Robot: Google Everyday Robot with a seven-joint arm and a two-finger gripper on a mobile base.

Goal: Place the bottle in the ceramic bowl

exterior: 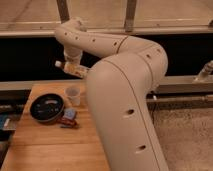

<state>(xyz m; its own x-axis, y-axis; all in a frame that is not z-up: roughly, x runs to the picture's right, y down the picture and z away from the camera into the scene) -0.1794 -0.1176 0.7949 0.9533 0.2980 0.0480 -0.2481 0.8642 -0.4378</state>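
Nearest, the robot's broad white arm rises to the right of the wooden table. On the table lie a small packet, the ceramic bowl just to its left, and a translucent cup behind them. Farther back, above the table's far edge, the gripper is clamped on the bottle, which hangs sideways in the air with its white cap to the left, well above the bowl.
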